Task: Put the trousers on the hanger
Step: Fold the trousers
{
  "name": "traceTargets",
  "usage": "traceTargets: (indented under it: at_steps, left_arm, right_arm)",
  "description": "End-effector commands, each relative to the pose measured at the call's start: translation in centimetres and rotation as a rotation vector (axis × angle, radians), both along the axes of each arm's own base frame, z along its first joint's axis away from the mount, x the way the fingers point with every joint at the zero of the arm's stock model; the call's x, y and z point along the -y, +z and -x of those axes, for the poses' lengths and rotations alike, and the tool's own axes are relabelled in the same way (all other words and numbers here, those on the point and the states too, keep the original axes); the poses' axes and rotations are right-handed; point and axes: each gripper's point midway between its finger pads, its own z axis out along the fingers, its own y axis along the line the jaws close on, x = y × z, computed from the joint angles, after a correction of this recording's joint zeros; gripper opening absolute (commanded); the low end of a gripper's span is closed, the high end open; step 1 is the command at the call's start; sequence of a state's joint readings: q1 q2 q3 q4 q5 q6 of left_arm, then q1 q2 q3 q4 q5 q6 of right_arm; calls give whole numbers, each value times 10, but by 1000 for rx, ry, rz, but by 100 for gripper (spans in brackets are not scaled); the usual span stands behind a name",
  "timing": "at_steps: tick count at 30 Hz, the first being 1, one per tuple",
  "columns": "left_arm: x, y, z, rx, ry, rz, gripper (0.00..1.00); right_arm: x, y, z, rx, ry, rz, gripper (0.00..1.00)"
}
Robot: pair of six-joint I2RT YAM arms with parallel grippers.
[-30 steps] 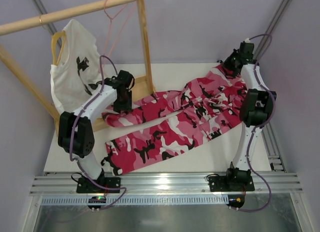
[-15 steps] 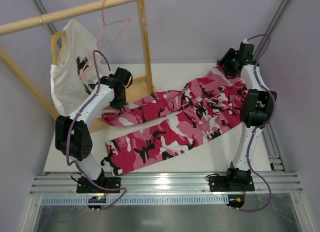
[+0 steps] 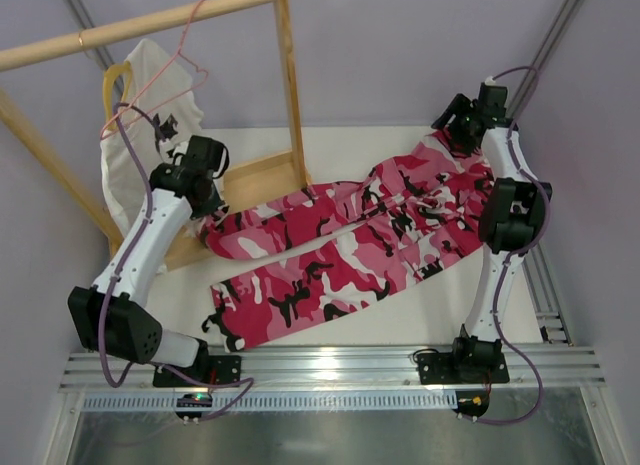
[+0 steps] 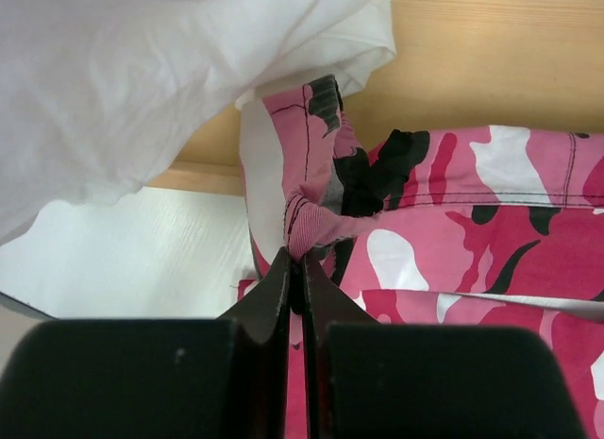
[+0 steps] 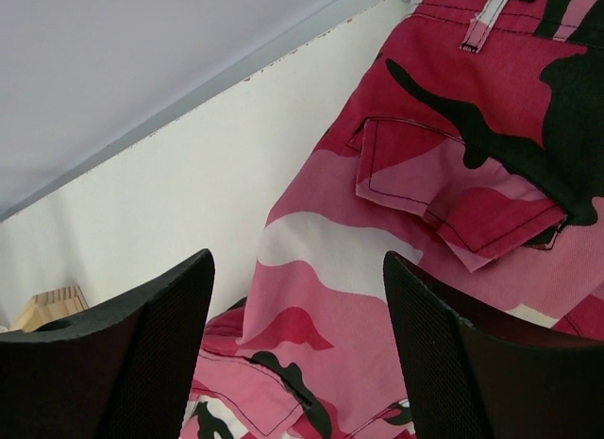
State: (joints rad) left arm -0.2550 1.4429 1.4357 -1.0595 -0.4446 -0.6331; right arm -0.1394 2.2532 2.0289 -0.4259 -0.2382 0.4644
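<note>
Nearest us, the trousers [image 3: 380, 235] lie spread across the worktop [image 3: 420, 315], legs reaching left and waist at the far right. Our left tool [image 4: 294, 261] is closed tight on a pinched fold of one leg's hem, just beside the white T-shirt [image 4: 113, 71]. Our right tool [image 5: 295, 269] hovers over the waist end with its fingers wide apart, holding nothing. Farther back, the hanger [image 3: 184, 45] hangs tilted by its hook from the wooden rail [image 3: 140, 25], apart from the trousers, in front of the T-shirt.
</note>
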Motion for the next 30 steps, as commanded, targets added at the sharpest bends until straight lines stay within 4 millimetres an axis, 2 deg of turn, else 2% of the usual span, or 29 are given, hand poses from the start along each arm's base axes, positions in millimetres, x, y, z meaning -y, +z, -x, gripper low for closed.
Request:
traceTargets:
  at_steps: [1,3,5,7,12,16,21,25,26,27,29,30]
  left_arm:
    - [-13,6,11,38,82,-17,0]
    - [-24,-2,19,21,125,-40,0]
    - [-35,-1,23,39,162,-30,0]
    - [-37,7,25,75,171,-13,0]
    - [-32,21,24,126,165,36,0]
    - [-27,24,29,144,152,74,0]
    - [-31,34,40,203,177,91,0]
    - [-20,59,38,351,129,184,0]
    - [-16,62,38,374,116,205,0]
    - [-13,68,35,414,102,230,0]
    - [-4,76,38,445,58,272,1]
    - [-2,79,38,455,41,279,1]
  right_arm:
    - [2,1,-6,9,20,20,75]
    - [-2,-4,-6,1,36,8,75]
    - [-6,-7,-6,6,57,-6,75]
    - [-9,-6,-8,15,73,-10,75]
    - [-9,-4,-13,15,52,-11,76]
    - [-3,-19,-15,-30,18,17,77]
    - [-4,-23,-20,-23,15,23,77]
    - [-8,-36,-34,10,26,5,76]
    - [-9,-29,-39,27,30,6,76]
    - [-8,-38,-41,13,33,15,75]
    - [-6,-33,-44,28,29,22,73]
    - [-5,-31,-46,42,20,28,67]
